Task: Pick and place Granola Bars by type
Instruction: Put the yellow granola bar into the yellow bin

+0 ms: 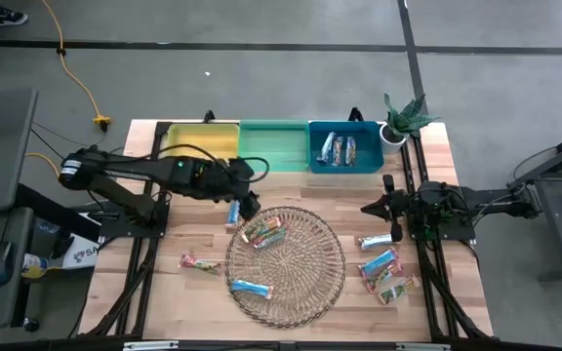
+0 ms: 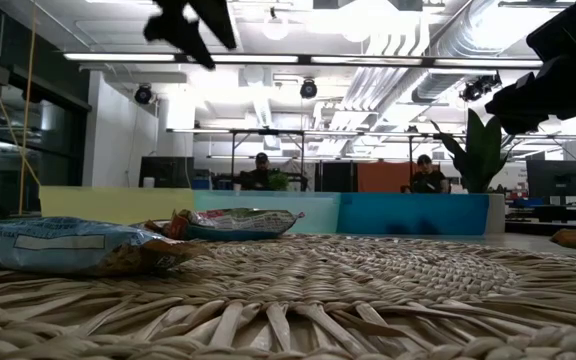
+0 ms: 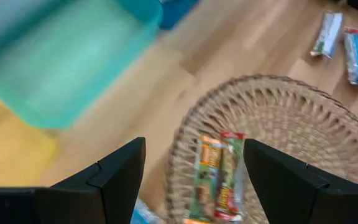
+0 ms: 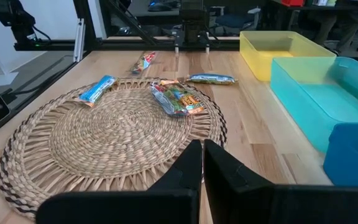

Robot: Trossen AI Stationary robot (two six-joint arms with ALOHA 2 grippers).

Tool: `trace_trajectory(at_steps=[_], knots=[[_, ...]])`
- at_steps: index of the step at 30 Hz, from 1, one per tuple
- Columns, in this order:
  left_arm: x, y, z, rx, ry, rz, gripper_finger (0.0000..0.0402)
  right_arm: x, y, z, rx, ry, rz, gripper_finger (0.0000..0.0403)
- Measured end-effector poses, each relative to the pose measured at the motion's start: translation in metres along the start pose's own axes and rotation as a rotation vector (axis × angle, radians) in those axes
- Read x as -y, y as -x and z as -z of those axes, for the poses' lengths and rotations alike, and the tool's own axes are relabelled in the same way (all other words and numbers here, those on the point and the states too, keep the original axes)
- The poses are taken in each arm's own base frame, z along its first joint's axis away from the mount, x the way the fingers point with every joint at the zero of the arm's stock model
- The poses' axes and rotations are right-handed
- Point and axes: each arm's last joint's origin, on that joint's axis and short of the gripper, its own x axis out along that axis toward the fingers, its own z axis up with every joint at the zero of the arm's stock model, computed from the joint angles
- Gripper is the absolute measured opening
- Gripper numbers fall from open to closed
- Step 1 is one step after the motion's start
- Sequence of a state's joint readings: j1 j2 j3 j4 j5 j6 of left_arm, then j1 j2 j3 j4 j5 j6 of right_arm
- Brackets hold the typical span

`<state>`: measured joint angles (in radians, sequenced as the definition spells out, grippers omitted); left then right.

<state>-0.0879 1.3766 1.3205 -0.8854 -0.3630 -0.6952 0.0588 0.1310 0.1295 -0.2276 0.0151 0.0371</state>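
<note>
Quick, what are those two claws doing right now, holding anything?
Left gripper: open, empty, above the wicker tray's edge.
Right gripper: shut, empty, waiting at the table's right side.

Grey concrete floor (image 1: 261, 88) all around the wooden worktop (image 1: 203, 190), with dark tape lines (image 1: 213, 45) and a yellow cable (image 1: 78, 83) snaking across it. Open office behind: exposed ducts (image 2: 408, 50), long strip lights (image 2: 298, 58), monitors (image 2: 166, 170), and two people (image 2: 261, 172) seated, I think at desks.
</note>
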Motion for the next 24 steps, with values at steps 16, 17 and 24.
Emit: trace_trajectory(at_steps=[16, 17, 24], knots=[[-0.026, -0.047, 0.060, -0.215, 0.320, -0.215, 0.0269, 0.000, 0.000, 0.000, 0.000, 0.000, 0.000, 0.0000], [-0.030, -0.048, 0.064, -0.221, 0.363, -0.256, 0.0269, 0.000, 0.000, 0.000, 0.000, 0.000, 0.000, 0.0000], [-0.038, -0.060, 0.081, -0.213, 0.503, -0.319, 0.0269, 0.000, 0.000, 0.000, 0.000, 0.000, 0.000, 0.0000]])
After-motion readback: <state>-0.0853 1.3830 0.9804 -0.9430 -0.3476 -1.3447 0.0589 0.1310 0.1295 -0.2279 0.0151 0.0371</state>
